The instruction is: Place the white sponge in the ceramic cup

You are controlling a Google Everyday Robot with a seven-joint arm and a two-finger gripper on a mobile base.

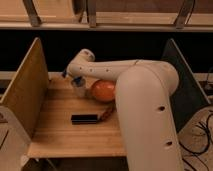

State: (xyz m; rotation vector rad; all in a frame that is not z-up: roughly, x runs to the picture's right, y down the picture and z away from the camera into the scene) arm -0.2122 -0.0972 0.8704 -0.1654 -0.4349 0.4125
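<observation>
The ceramic cup [79,88] is a small pale round cup standing on the wooden table, just left of the orange bowl. My gripper [75,78] hangs right above the cup at the end of the white arm. A bit of blue and white shows at the gripper, just over the cup's rim; it looks like the white sponge [77,80], mostly hidden by the gripper.
A big orange bowl [103,90] sits right of the cup. A flat black bar [86,118] lies nearer the front, with a reddish object [107,113] beside it. Upright side panels [22,90] wall the table left and right. My white arm covers the table's right part.
</observation>
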